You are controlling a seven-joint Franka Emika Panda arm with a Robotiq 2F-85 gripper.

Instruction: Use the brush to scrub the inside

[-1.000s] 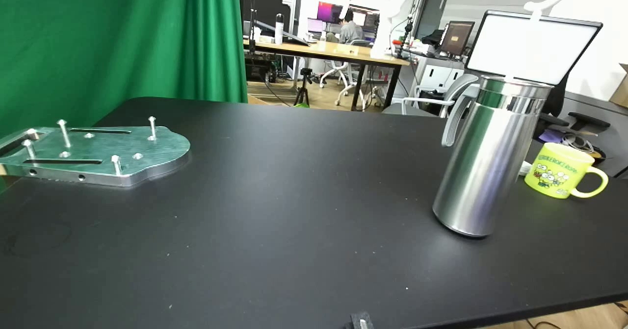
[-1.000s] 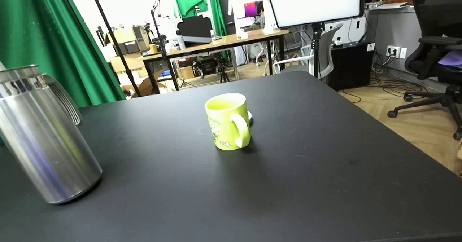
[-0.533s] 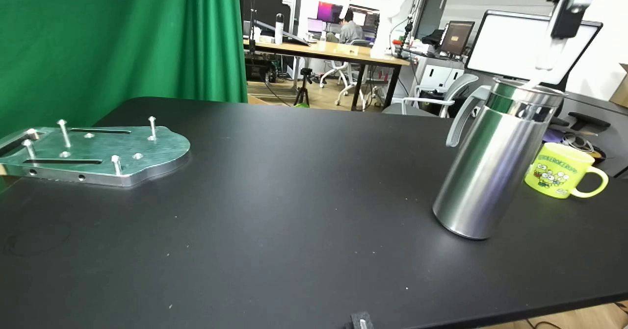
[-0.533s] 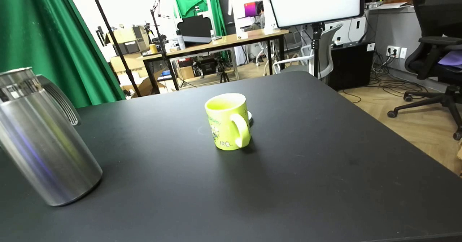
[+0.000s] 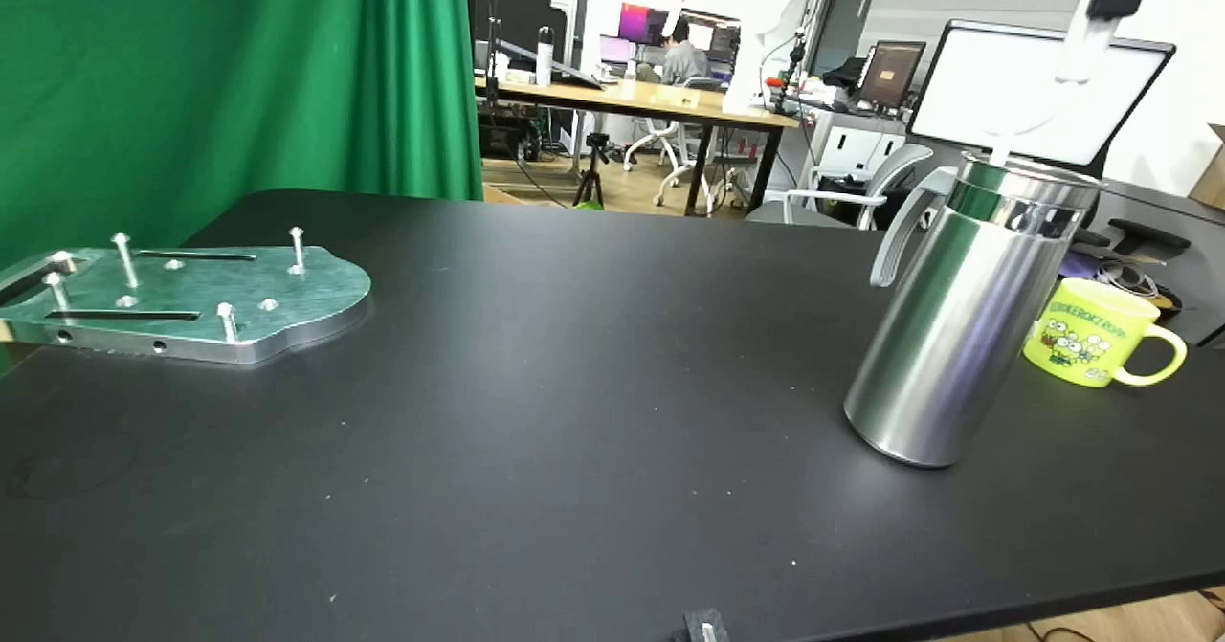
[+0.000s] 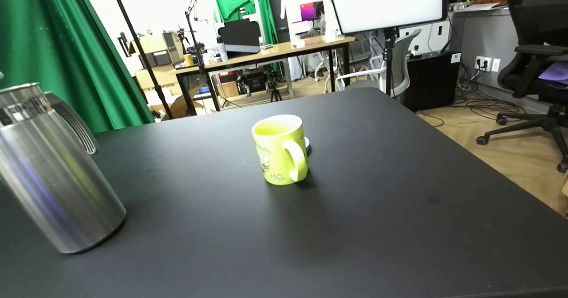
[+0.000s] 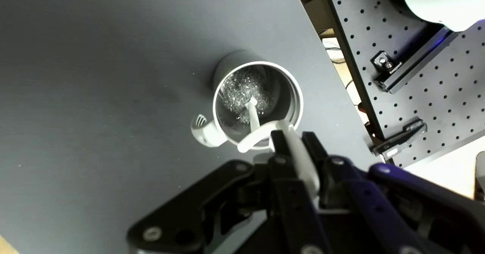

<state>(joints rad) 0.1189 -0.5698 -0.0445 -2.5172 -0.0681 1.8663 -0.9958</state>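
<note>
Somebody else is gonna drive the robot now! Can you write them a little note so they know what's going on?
Tool: closed on the white handle of the brush.
Steel flask: standing on the black table, with the brush's silvery head down in it.
Yellow-green mug: apart from the flask; leave it be.
Done: brush gripped and dipped in.
Left: scrub the inside, then probably lift the brush out. How much is scrubbed already, I can't tell.

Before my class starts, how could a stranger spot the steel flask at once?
On the black table, find the yellow-green mug. Apart from it stands the taller vessel, the steel flask. Unlike the cartoon-printed mug, it is brushed metal, with a white-handled brush reaching into its mouth.
</note>
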